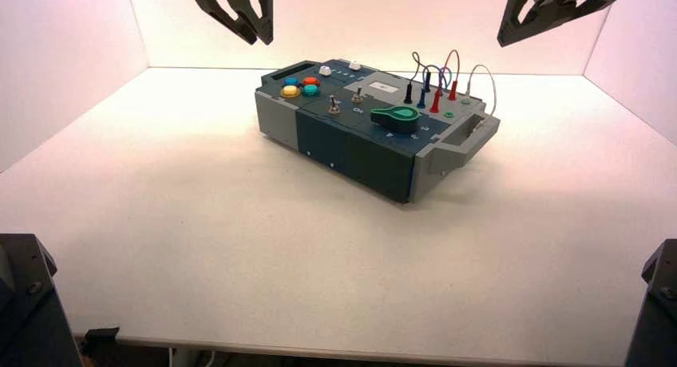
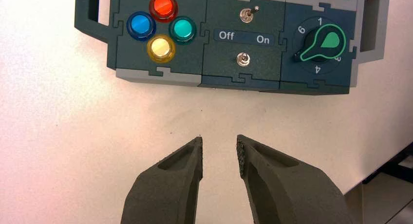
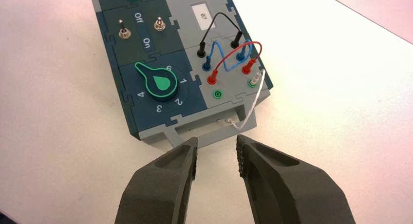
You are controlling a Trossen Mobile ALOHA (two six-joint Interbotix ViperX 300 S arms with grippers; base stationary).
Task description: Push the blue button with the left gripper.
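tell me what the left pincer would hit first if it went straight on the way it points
Probably the bare white table, short of the box's near side, though depth is unclear. Left pincer.

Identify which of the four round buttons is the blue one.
The blue button, in the cluster's far-left spot in the high view, behind the yellow button; the others are red and teal-green.

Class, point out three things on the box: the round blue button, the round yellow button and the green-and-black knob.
Round blue button (image 2: 140, 24): left wrist view, on its domed top.
Round yellow button (image 2: 160, 47): left wrist view, domed top.
Green-and-black knob (image 2: 331, 40): left wrist view, green centre.
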